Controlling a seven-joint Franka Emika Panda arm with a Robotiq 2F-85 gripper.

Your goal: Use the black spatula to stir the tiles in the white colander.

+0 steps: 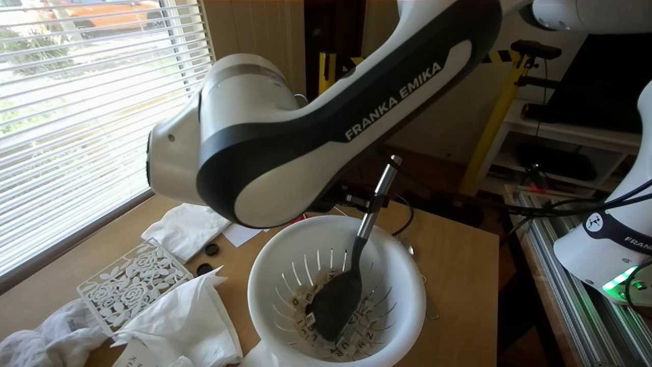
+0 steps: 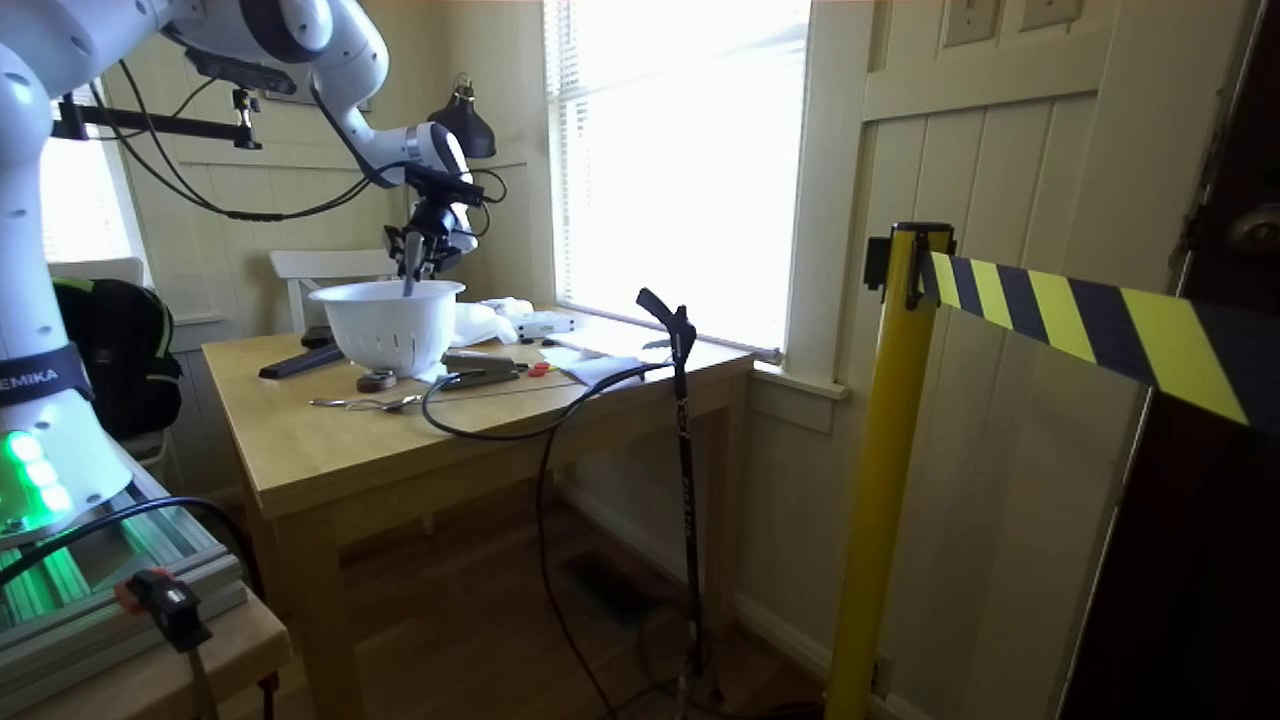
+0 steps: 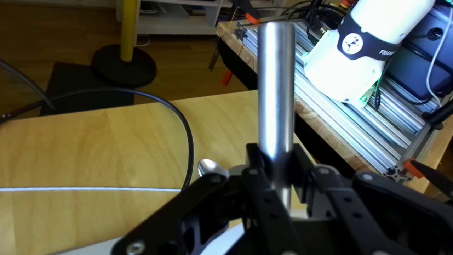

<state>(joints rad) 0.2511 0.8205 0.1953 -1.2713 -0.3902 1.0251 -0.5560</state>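
Note:
The white colander (image 1: 413, 306) stands on the table; it also shows in an exterior view (image 2: 390, 325). Letter tiles (image 1: 359, 336) lie in its bottom. The black spatula (image 1: 338, 303) has a metal handle and leans tilted into the colander, its black head down among the tiles and hiding some. Whether the head touches the colander's bottom, I cannot tell. My gripper (image 1: 376, 203) is shut on the metal handle above the colander's rim. In the wrist view, the fingers (image 3: 274, 163) hold the handle from both sides, and the handle's end (image 3: 276, 71) sticks out beyond them.
A white openwork trivet (image 1: 135, 285), white cloths (image 1: 186, 229) and two black caps (image 1: 211, 249) lie beside the colander. A spoon (image 3: 210, 166) and a black cable (image 3: 187, 138) lie on the table. In an exterior view, a grey stapler-like thing (image 2: 480, 368) lies close to the colander.

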